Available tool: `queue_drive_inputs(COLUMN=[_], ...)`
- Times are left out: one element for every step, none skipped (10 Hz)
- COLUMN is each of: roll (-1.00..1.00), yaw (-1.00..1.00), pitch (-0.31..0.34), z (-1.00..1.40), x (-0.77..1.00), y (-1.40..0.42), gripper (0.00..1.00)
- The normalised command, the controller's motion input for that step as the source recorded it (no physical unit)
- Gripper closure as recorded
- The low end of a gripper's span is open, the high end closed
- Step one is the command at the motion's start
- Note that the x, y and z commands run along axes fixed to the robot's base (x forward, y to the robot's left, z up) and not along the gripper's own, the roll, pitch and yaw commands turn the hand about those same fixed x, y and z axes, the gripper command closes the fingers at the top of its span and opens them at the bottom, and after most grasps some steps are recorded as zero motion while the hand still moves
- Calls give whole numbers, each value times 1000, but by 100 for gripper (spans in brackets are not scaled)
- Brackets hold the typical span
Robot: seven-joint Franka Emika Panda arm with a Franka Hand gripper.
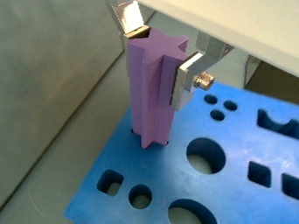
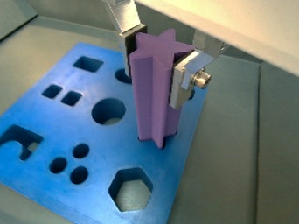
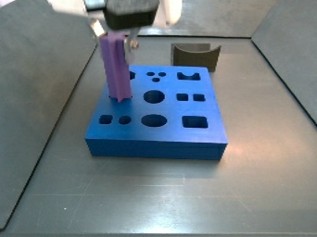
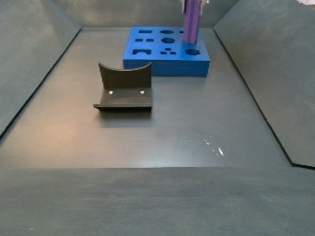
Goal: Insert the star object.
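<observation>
Gripper (image 2: 158,54) clamped on upper end of star object (image 2: 155,87), held upright w/ lower end at blue block (image 2: 70,122) near its edge. Finger plates only clear in wrist views; a side view adds dark brown curved block (image 4: 123,89), well apart from blue block. Arm above block, pointing down

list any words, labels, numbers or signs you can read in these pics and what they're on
None: no readable text, number or sign shows in any view.
The blue block has only shaped holes, no markings.
The star object, held upright in the gripper over the block, is plain lavender.
The dark curved block and the grey floor are unmarked too.
</observation>
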Motion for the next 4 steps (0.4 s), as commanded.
queue_drive_inputs(roll=[69,63,-90,40], yaw=[14,0,0,129], pitch=[-224,-314,-333,-301], z=[-829,-637,-320,-189], x=[-229,-234,-146,-214], y=[-120,-251,0,-160], gripper=[100,100,100,100])
